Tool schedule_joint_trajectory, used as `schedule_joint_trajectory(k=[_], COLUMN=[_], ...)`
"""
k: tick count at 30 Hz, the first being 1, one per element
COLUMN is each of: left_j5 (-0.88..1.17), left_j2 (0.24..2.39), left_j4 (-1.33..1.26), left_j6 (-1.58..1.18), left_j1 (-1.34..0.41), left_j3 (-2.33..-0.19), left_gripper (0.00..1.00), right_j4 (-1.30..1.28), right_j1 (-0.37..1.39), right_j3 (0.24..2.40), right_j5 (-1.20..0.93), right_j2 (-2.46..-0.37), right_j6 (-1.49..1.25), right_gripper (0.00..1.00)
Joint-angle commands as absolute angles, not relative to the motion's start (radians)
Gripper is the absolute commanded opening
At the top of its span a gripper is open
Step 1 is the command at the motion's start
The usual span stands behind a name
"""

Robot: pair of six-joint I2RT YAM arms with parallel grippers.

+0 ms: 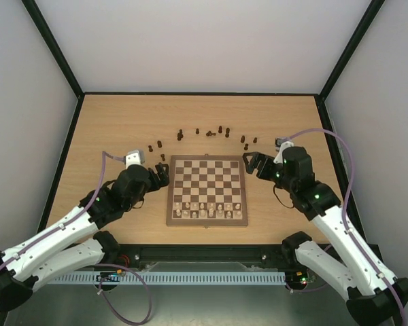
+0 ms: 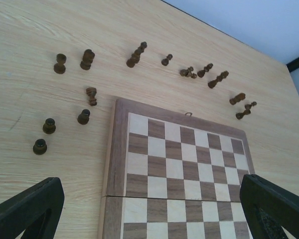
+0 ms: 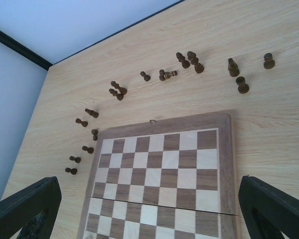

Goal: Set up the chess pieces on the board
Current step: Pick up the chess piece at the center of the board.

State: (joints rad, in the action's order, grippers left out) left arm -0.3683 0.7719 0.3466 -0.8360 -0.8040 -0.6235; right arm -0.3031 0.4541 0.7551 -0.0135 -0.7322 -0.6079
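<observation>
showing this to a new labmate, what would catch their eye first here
The dark chess pieces lie strewn in a loose arc on the tabletop beyond the far edge of the board, some tipped over. Only pale pieces stand on it, along its near rows. The left pincer and right pincer flank its far corners, both open and empty.

Small dark brown wooden chess pieces stand and lie scattered in a loose arc on the tabletop just beyond the far edge of the board, some upright, others tipped over. The checkered brown-and-cream board, framed in mid-brown, lies flat.
</observation>
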Motion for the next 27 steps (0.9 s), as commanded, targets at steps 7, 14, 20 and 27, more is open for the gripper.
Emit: schedule_joint_trajectory(k=[7,14,20,27], left_j5=[-0.357,-0.375,-0.374,-0.29], left_j2=[0.754,0.53,0.37,0.38], left_j4=[0.431,0.35,0.301,0.29], left_j6=[-0.866,-0.796,-0.772,-0.73], left_j1=[-0.8,-0.801,-0.799,-0.8], left_j3=[-0.714,-0.666,-0.591,-0.578], left_gripper=[1.0,0.99,0.99,0.99], right_j4=[-0.278,-0.187,-0.088,-0.109], right_j1=[0.459,0.459,0.459,0.459], right_j3=[0.798,0.793,0.789,0.838], right_j5=[-0.128,-0.299,-0.444,-0.387], right_j2=[-0.818,-0.944,-1.064,-1.066], right_j6=[-0.579,-0.626,-0.658,-0.638], right_gripper=[0.99,0.98,0.98,0.99])
